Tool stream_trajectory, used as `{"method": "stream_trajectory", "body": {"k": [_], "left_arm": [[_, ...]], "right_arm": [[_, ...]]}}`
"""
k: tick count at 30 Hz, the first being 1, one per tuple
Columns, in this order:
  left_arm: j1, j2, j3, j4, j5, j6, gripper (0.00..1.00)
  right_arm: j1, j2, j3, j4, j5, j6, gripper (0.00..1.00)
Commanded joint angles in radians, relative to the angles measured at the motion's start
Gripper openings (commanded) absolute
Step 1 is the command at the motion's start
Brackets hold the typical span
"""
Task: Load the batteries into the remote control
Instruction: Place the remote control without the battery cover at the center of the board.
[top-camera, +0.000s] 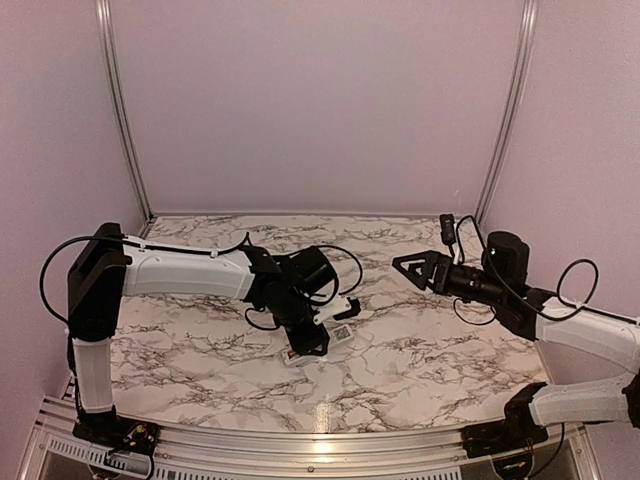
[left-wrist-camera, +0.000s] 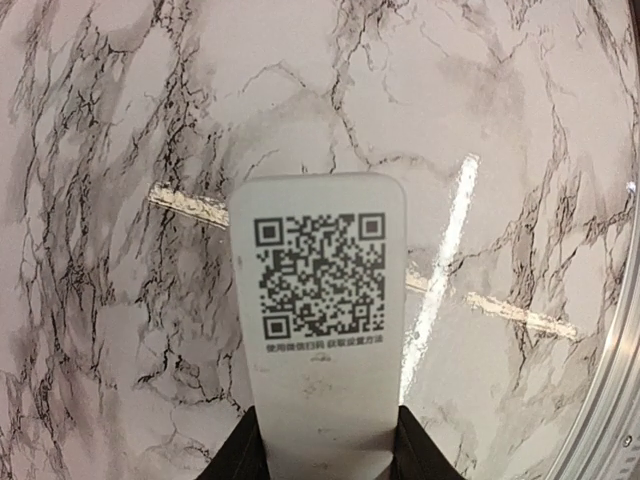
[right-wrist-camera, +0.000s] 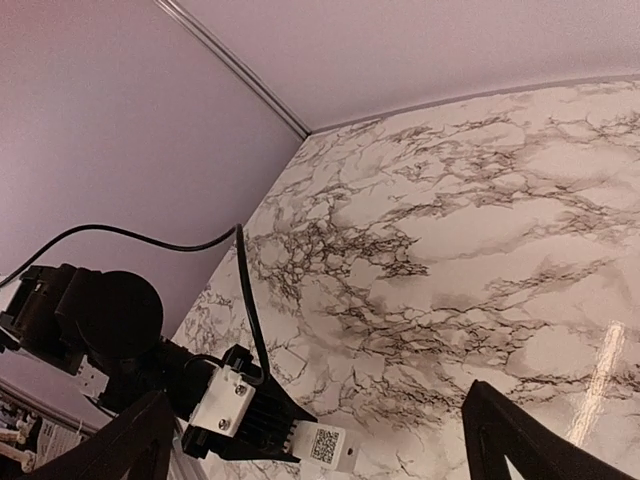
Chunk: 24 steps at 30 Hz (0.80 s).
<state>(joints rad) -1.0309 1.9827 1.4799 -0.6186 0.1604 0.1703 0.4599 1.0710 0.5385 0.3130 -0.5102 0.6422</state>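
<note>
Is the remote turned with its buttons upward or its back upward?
Back upward. The remote, gripped by the left gripper, shows a QR code and no buttons in the left wrist view.

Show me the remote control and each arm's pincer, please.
remote control (left-wrist-camera: 320, 290), left wrist view, on its printed code square.
left pincer (left-wrist-camera: 328, 450), left wrist view, midway between its fingertips, which clamp the remote.
right pincer (top-camera: 410, 268), top view, midway between its open fingertips.

Left arm (top-camera: 185, 272) reached right across mid-table, wrist bent down, left gripper (top-camera: 308, 342) low, fingers pinched on the remote control (left-wrist-camera: 320, 330). Right arm (top-camera: 590, 335) folded at elbow, right gripper (top-camera: 410, 272) raised, pointing left, jaws spread wide, empty.
</note>
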Motion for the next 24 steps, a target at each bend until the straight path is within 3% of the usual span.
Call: {"method": "stream_trajectory", "body": {"k": [1, 10, 13, 19, 24], "left_arm": [[-0.017, 0.076, 0.086, -0.158, 0.026, 0.147, 0.3], [-0.051, 0.213, 0.224, -0.253, -0.023, 0.213, 0.33], [-0.054, 0.221, 0.23, -0.258, -0.028, 0.22, 0.44], [-0.052, 0.18, 0.212, -0.246, -0.04, 0.218, 0.73], [-0.017, 0.019, 0.066, -0.145, -0.083, 0.233, 0.81]], "right_arm": [[-0.01, -0.068, -0.009, -0.113, 0.13, -0.065, 0.99], [-0.013, -0.13, -0.033, -0.072, 0.141, -0.075, 0.99], [-0.012, -0.128, -0.037, -0.063, 0.135, -0.082, 0.99], [-0.011, -0.123, -0.044, -0.026, 0.118, -0.089, 0.99], [-0.012, -0.11, -0.036, -0.024, 0.094, -0.112, 0.99]]}}
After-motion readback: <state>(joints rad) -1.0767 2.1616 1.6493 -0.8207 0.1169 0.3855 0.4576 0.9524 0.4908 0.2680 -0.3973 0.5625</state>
